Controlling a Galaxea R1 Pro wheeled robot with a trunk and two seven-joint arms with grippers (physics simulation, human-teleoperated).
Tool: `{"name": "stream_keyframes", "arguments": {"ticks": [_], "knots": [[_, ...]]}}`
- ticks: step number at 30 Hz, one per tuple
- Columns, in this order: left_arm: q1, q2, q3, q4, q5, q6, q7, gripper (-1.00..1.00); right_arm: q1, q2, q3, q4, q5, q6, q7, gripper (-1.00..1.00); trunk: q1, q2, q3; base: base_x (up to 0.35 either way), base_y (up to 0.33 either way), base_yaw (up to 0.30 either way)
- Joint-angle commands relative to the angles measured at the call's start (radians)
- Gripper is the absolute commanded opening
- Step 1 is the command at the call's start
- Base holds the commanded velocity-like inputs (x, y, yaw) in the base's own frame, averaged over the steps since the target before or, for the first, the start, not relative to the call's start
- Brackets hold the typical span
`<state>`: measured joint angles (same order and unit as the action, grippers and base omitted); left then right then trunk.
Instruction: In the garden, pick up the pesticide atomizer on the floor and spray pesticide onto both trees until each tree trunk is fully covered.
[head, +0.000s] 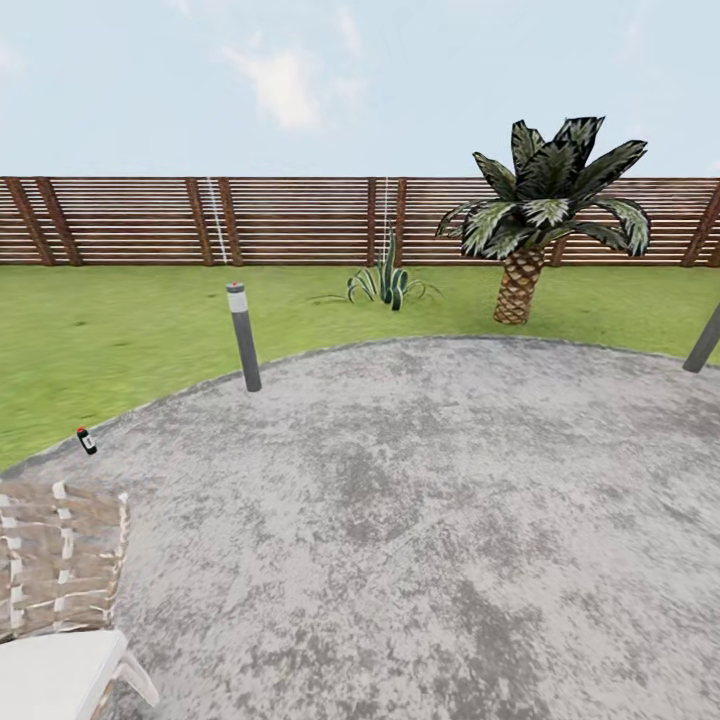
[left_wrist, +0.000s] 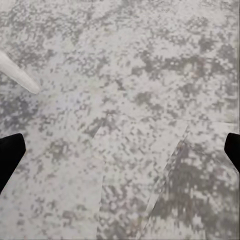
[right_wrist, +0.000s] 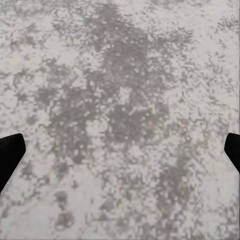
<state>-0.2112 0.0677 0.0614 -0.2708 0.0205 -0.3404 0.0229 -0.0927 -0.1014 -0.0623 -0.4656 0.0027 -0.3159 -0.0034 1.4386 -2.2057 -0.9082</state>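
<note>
From the head camera I see, at the far left, a woven-seat chair (head: 55, 570) with a white frame on the grey paved patio (head: 420, 520), and just past it the small dark pesticide atomizer (head: 87, 440) with a red cap, standing on the patio's edge near the lawn (head: 110, 330). Further right a grey bollard light (head: 243, 336) stands at the rim, then a spiky plant (head: 385, 283), a short palm (head: 535, 215) and the slatted fence (head: 300, 220) behind. My left hand (left_wrist: 120, 152) hangs wide open over paving, holding nothing, a white chair leg (left_wrist: 17, 75) nearby; my right hand (right_wrist: 120, 152) is equally spread and empty over bare paving.
</note>
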Motion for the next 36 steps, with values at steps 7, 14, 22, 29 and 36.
{"name": "stream_keyframes", "arguments": {"ticks": [7, 14, 22, 29, 36], "knots": [[-0.001, 0.0, 0.001, 0.001, 0.002, -0.003, 0.0, 1.0, -0.001, 0.0, -0.001, 0.002, 0.001, -0.003, -0.001, 1.0, 0.0, 0.0, -0.001, 0.339, -0.08, 0.0], [-0.001, 0.0, 0.001, 0.001, 0.002, -0.003, 0.0, 1.0, -0.001, 0.0, 0.0, 0.002, 0.001, -0.003, 0.0, 1.0, 0.0, 0.0, -0.001, 0.339, -0.086, 0.0], [-0.001, 0.0, 0.001, 0.001, 0.002, -0.003, 0.0, 1.0, -0.001, 0.0, 0.001, 0.002, 0.002, -0.003, -0.001, 1.0, 0.0, 0.0, -0.001, 0.339, -0.089, 0.0], [-0.001, 0.0, 0.001, 0.001, 0.003, -0.003, 0.0, 1.0, -0.001, 0.0, 0.001, 0.002, 0.002, -0.003, -0.001, 1.0, 0.0, 0.0, -0.001, 0.339, -0.09, 0.07], [-0.001, 0.0, 0.001, 0.001, 0.002, -0.003, 0.0, 1.0, -0.001, 0.0, 0.001, 0.001, 0.002, -0.003, -0.001, 1.0, 0.0, 0.0, -0.001, 0.338, -0.094, 0.24]]}}
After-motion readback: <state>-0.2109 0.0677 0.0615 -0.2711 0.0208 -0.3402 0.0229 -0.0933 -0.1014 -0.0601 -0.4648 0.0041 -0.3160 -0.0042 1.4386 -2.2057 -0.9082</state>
